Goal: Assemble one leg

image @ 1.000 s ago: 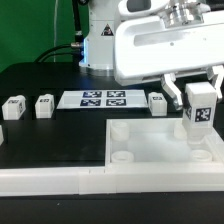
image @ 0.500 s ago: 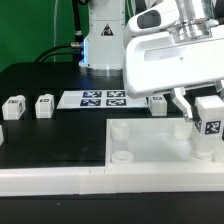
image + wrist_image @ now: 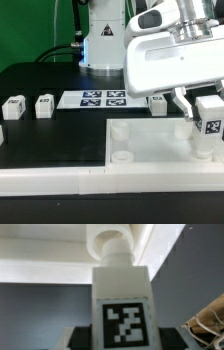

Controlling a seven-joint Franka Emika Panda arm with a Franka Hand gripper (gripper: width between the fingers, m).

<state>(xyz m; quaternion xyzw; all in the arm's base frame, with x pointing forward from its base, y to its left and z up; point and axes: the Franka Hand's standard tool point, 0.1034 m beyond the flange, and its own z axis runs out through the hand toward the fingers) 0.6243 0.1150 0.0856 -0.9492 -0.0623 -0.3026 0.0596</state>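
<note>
My gripper [image 3: 207, 108] is shut on a white leg [image 3: 208, 127] with a black-and-white tag, holding it upright over the near corner of the large white panel [image 3: 150, 142] at the exterior view's right. In the wrist view the held leg [image 3: 122, 297] fills the middle, its tip next to a round socket [image 3: 108, 243] of the panel. Four more legs rest on the table: three [image 3: 13, 106] [image 3: 44, 104] at the exterior view's left and one [image 3: 158, 100] behind the panel, partly hidden by the arm.
The marker board [image 3: 103, 98] lies flat on the black table behind the panel. A white wall [image 3: 50, 180] runs along the front edge. The robot base [image 3: 100, 35] stands at the back before a green backdrop.
From 1.0 s ago to 0.5 s ago my gripper moved with the leg toward the exterior view's right and a little lower over the panel's corner. Since then nothing has moved.
</note>
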